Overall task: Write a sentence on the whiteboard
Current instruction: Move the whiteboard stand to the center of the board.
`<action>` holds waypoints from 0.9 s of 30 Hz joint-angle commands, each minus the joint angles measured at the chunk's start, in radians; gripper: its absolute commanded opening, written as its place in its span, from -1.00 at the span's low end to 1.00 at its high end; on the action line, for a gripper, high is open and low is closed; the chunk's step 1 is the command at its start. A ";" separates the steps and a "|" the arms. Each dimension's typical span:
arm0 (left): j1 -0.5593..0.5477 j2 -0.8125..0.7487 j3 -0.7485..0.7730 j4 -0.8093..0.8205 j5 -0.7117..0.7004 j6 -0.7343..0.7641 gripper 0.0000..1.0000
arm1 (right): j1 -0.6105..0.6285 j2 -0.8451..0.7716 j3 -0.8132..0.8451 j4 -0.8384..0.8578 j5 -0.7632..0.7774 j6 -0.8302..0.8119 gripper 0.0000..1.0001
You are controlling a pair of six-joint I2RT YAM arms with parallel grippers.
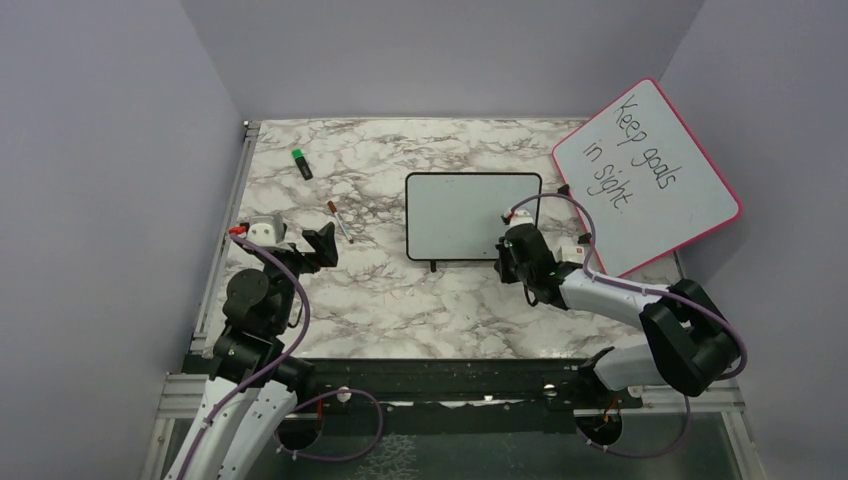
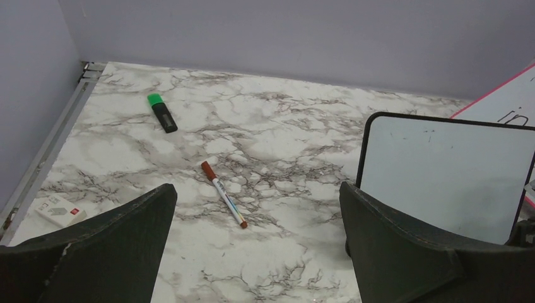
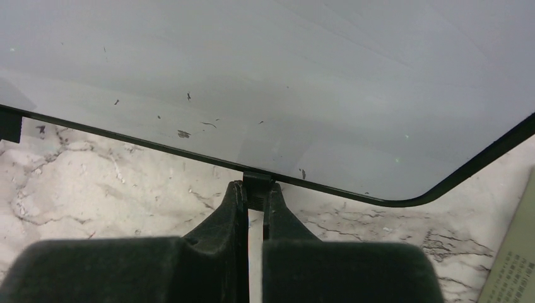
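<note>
On the left side of the marble tabletop point(image 1: 400, 300), the left gripper point(image 2: 257, 189) hangs above the stone with its jaws spread wide and nothing between them. Just beside its left finger lies a small white box point(image 2: 60, 210) with a red mark. Farther back lies a black highlighter point(image 1: 302, 163) with a green cap. Nearer the middle lies a thin white marker pen point(image 1: 340, 221) with a reddish-brown cap, lying at a slant, well apart from the highlighter.

To the right of the pen is the whiteboard point(image 1: 472, 215). It lies in the middle of the tabletop, with a thin black frame and round corners. Its face is white with only a few tiny dark specks.

At the near edge of the whiteboard, toward its right corner, is the right gripper point(image 3: 254, 189). Its jaws are pressed close together, and their tips are right at a little black foot point(image 3: 257, 184) under the frame. I cannot tell if they pinch the foot.

Far right, a bigger pink-framed board point(image 1: 650, 175) leans at a tilt. It says "Keep goals in sight" in black.
</note>
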 commanded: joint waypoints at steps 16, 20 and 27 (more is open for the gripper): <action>-0.006 0.006 -0.017 0.017 -0.030 0.017 0.98 | 0.057 -0.012 0.036 -0.076 -0.043 -0.007 -0.64; -0.006 0.012 -0.015 0.015 -0.030 0.015 0.98 | 0.057 -0.026 0.048 -0.121 -0.018 0.004 -0.51; -0.006 0.023 -0.014 0.014 -0.031 0.013 0.98 | 0.057 -0.043 0.057 -0.171 0.093 0.069 -0.29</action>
